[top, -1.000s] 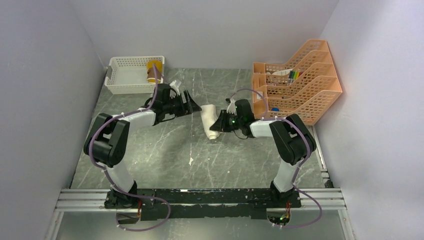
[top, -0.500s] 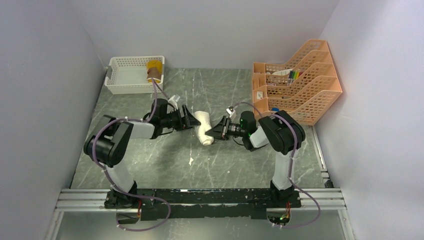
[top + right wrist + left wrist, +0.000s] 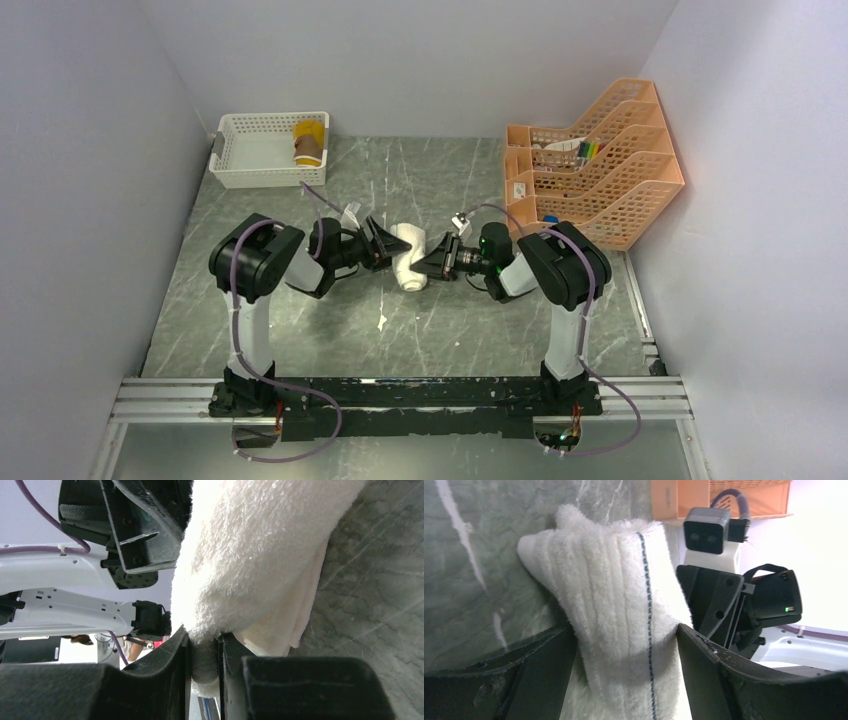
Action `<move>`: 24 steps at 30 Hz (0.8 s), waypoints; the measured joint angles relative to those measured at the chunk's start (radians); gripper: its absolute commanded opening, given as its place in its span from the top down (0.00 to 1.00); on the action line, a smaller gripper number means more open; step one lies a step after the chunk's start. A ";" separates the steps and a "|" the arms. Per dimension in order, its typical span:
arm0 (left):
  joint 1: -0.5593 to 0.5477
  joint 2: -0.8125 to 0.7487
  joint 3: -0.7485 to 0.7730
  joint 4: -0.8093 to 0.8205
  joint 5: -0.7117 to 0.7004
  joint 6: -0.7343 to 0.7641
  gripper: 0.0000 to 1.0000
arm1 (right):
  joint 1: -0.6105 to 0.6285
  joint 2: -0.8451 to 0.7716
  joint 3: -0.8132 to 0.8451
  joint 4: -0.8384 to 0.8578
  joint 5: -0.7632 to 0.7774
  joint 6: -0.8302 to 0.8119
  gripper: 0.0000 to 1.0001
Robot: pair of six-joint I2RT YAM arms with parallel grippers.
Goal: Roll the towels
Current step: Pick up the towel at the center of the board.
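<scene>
Progress: mustard-yellow rolled cloth towel (image 3: pixel 308 143) sits in white lattice plastic basket (image 3: pixel 260 178) at far left corner; judged done. Cream terry cloth towel (image 3: pixel 408 258) lies rolled mid grey marbled bench (image 3: pixel 330 330), between both arms. Loose layer shows under roll, so tidying and likely basket placement remain.
Left gripper (image 3: pixel 384 250): fingers (image 3: pixel 539 675) spread wide, flanking roll, touching its sides.
Right gripper (image 3: pixel 432 264): fingers (image 3: pixel 300 690) pinched on towel fold.
Room: open bench near and left. Orange plastic file rack (image 3: pixel 600 170) well apart at right.
</scene>
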 measured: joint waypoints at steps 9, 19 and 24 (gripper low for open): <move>-0.072 0.069 0.042 0.098 -0.032 -0.101 0.16 | 0.027 0.029 0.000 -0.002 -0.005 -0.025 0.87; -0.106 0.096 0.098 0.042 -0.031 -0.091 0.49 | 0.028 0.032 0.000 -0.009 -0.014 -0.059 0.87; -0.108 0.110 0.143 -0.052 0.002 -0.039 0.90 | 0.027 0.010 0.003 -0.102 -0.006 -0.117 0.61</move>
